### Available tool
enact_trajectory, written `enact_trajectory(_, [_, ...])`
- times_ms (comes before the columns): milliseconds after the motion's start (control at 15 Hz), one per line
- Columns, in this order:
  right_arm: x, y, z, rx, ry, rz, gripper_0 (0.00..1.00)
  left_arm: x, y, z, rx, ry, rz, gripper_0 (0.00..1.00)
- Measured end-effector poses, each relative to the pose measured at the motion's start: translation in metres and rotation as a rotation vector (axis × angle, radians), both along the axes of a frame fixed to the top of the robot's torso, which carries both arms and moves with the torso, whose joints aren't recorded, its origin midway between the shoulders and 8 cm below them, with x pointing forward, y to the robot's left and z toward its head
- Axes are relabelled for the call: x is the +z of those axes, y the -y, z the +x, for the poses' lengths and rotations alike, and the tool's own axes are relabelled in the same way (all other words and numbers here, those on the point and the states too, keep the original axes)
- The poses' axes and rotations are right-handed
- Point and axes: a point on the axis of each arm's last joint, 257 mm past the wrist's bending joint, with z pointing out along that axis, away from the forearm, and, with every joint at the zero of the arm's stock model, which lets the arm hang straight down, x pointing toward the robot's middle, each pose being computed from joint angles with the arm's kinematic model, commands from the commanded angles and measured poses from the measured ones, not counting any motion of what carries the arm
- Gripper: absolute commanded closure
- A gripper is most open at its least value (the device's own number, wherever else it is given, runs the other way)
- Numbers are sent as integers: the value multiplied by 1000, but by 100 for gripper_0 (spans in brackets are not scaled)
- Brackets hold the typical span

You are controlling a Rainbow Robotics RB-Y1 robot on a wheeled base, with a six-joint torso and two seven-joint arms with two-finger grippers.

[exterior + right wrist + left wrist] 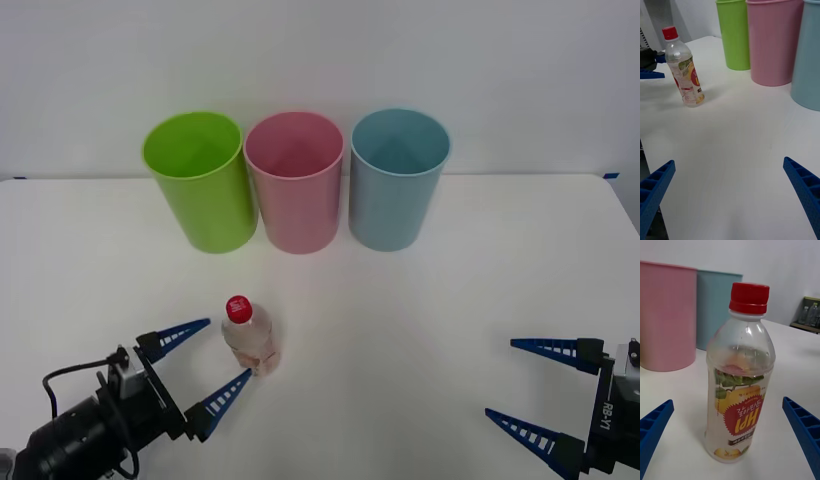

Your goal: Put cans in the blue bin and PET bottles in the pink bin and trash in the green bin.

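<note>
Upright clear plastic red-capped bottle (249, 338) between spread ribbed blue fingers of left tool (210, 363), untouched; right tool (528, 383) open, well apart.

A plain white bench (420, 340) carries everything here. Along its far side three tall bins stand upright in a row, close together: the green bin (200, 185) on the left, the pink bin (296, 185) in the middle, the blue bin (396, 180) on the right. Nearer, left of centre, a clear bottle (248, 338) with a red cap stands upright, well apart from the bins.
</note>
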Motion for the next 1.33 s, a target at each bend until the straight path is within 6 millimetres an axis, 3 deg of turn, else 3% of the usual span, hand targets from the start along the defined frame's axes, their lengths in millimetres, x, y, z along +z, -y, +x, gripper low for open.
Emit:
enact_trajectory(667, [0, 0, 0, 0, 0, 0, 0, -3, 13, 12, -21, -4, -4, 0])
enact_trajectory(733, [0, 0, 0, 0, 0, 0, 0, -4, 13, 11, -22, -4, -3, 6])
enact_trajectory(933, [0, 0, 0, 0, 0, 0, 0, -4, 13, 11, -20, -5, -4, 58])
enact_trajectory(1133, [0, 0, 0, 0, 0, 0, 0, -4, 12, 10, -19, -5, -3, 79])
enact_trajectory(1333, [0, 0, 0, 0, 0, 0, 0, -4, 11, 9, -15, -10, -11, 91])
